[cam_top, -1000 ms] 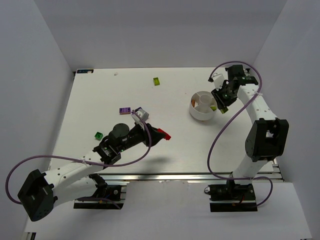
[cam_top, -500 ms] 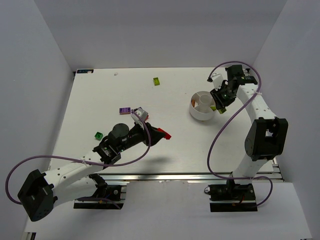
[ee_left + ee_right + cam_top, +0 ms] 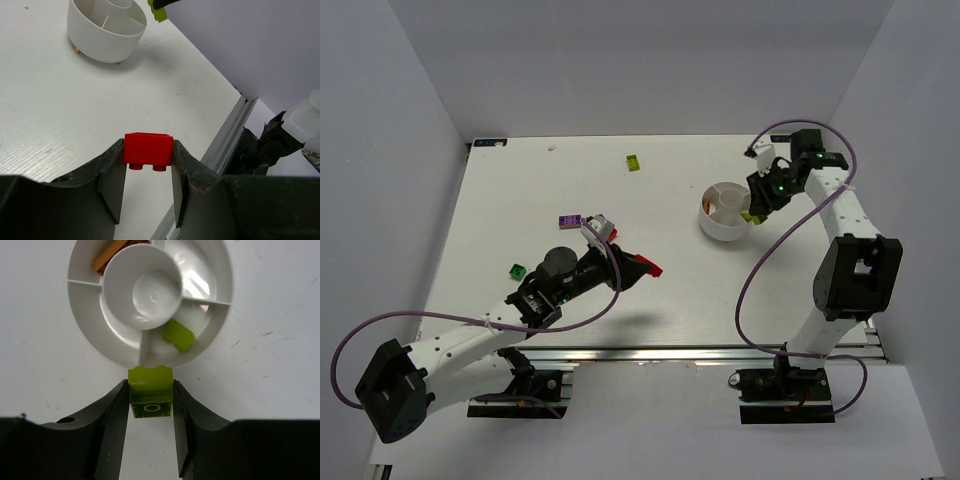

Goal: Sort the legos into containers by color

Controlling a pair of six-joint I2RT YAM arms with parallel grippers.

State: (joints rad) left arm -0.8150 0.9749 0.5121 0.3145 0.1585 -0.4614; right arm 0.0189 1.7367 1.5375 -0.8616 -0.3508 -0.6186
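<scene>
My left gripper (image 3: pixel 148 146) is shut on a red lego (image 3: pixel 148 148), studs pointing down, held above the table's near middle (image 3: pixel 648 267). My right gripper (image 3: pixel 149 385) is shut on a yellow-green lego (image 3: pixel 150 390), held just outside the rim of the round white divided bowl (image 3: pixel 75 300), on its right side in the top view (image 3: pixel 751 216). The containers (image 3: pixel 720 222) hold a yellow-green lego (image 3: pixel 178 335) in one wedge and an orange piece (image 3: pixel 107 255) in another. The central cup (image 3: pixel 145 290) is empty.
Loose legos lie on the table: a yellow-green one (image 3: pixel 633 162) at the back, a purple one (image 3: pixel 571 220) left of centre, and a green one (image 3: pixel 517 271) beside my left arm. White walls enclose the table on three sides.
The right wrist has turned and shifted slightly right, still holding the yellow-green lego by the bowl's rim. The left arm with the red lego has barely moved.
</scene>
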